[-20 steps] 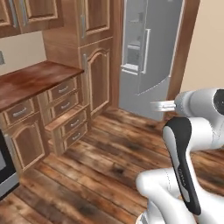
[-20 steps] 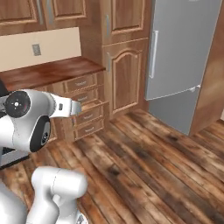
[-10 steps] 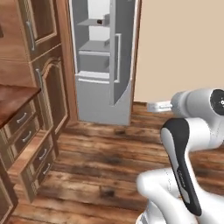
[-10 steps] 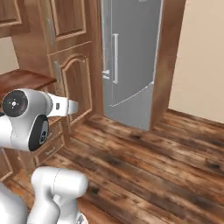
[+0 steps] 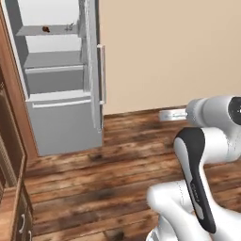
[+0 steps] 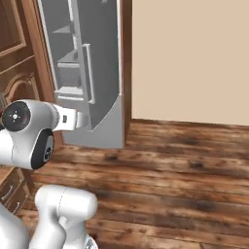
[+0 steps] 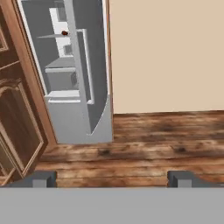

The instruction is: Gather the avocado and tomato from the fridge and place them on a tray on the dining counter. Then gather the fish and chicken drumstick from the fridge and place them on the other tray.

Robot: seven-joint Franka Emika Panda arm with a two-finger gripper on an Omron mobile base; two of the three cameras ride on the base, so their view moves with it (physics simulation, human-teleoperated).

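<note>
The fridge (image 5: pixel 61 122) stands at the left, its upper door (image 5: pixel 92 70) swung open toward me, and grey shelves show inside. On an upper shelf lies a small dark red round thing (image 5: pixel 45 29), perhaps the tomato (image 7: pixel 64 33). In the hand view the fridge (image 7: pixel 74 118) sits at the upper left, well ahead across the floor. My gripper (image 7: pixel 111 179) is open and empty, its fingertips (image 7: pixel 41 178) far apart and far short of the fridge. From the right base view the fridge (image 6: pixel 102 73) is seen door-side on.
Wooden cabinets (image 5: pixel 9 155) flank the fridge on its left, also seen as wooden cabinets (image 7: pixel 17 113) in the hand view. A plain beige wall (image 5: pixel 164 52) runs to the right. Dark wood-plank floor (image 5: pixel 94 183) lies between me and the fridge.
The whole picture has shifted: the base has driven and turned. The cabinets and drawers have slid off to the left, and the open fridge is now nearer. The gripper stays open.
</note>
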